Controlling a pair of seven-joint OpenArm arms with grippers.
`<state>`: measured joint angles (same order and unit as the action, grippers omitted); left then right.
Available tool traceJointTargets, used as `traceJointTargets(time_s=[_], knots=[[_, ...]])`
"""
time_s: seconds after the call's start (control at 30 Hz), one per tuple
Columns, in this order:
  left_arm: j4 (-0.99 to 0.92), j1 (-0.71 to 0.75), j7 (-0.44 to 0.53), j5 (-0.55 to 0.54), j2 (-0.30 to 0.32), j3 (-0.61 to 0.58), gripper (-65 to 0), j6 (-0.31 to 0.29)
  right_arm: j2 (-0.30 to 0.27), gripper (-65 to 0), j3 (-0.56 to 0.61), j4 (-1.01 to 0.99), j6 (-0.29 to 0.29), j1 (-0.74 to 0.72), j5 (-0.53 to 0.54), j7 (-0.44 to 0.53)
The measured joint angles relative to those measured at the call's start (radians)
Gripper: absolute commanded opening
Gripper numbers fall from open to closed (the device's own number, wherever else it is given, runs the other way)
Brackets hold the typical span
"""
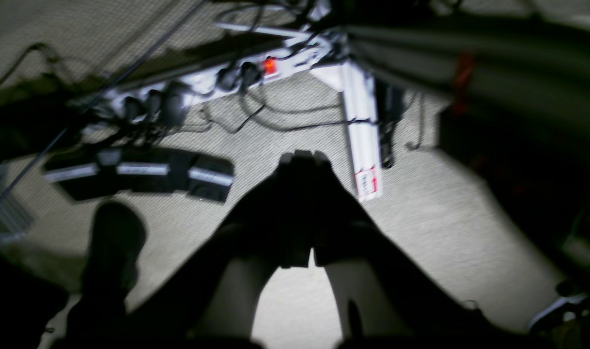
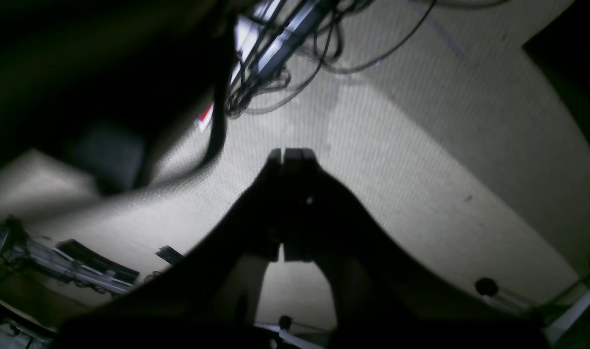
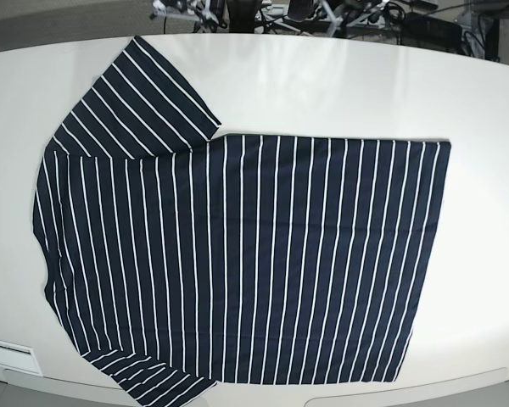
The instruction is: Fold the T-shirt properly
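Base view showed the T-shirt (image 3: 237,254) spread flat on the white table (image 3: 322,85), filling most of the frame. Its neck end lay at the left edge, one sleeve reached into the upper left, the other sleeve sat at the bottom left, partly cut off by the frame, and the hem ran down the right side. Parts of both my grippers appeared, blurred, at the top edge of that view.

Risks, as I judged them: the lower sleeve lay close to the near table edge, so a careless drag could have pulled it off. Pinching one layer only would have left the fold lopsided. With no sight of the cloth from either wrist, I could have come down off target.

In the left wrist view, my left gripper (image 1: 302,157) had its fingers pressed together on nothing, above carpet (image 1: 285,310), a power strip (image 1: 203,80) at upper left and cables. In the right wrist view, my right gripper (image 2: 292,152) was likewise closed and empty over bare carpet. The shirt appeared in neither wrist view, so it lay well apart from both sets of fingers.
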<state>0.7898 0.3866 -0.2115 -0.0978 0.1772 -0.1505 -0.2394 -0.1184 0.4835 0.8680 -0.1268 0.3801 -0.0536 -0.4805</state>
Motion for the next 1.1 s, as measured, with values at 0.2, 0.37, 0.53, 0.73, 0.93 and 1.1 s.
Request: traceJointTargets(time_s=[0.2,0.37,0.53,0.73,0.93,1.1], knots=[[0.303,0.203,-0.047,-0.076,0.116,-0.01,-65.0,-0.031,-0.097,-65.0,0.0,0.317,0.003,0.213,0.08,-0.047],[0.555,0.399,-0.068,-0.074,0.23,-0.01,-65.0,-0.028,-0.202,-65.0,-0.002,0.59,0.098,0.422,0.095,-0.074],[0.828,0.548,-0.128,-0.044,0.323,0.028,-65.0,-0.031,-0.274,-65.0,-0.032,0.873,0.179,0.602,0.029,-0.114],[1.106,0.711,-0.154,-0.029,0.391,0.183,-65.0,-0.036,-0.314,-65.0,-0.199,1.186,0.227,0.815,-0.031,-0.135],[1.316,0.761,-0.195,-0.031,0.425,0.346,-65.0,-0.034,-0.31,-65.0,-0.443,1.443,0.175,0.915,-0.025,-0.142],[1.403,0.763,-0.19,-0.033,0.424,0.441,-65.0,-0.04,-0.313,-65.0,-0.617,1.472,0.081,0.909,0.089,-0.089]])
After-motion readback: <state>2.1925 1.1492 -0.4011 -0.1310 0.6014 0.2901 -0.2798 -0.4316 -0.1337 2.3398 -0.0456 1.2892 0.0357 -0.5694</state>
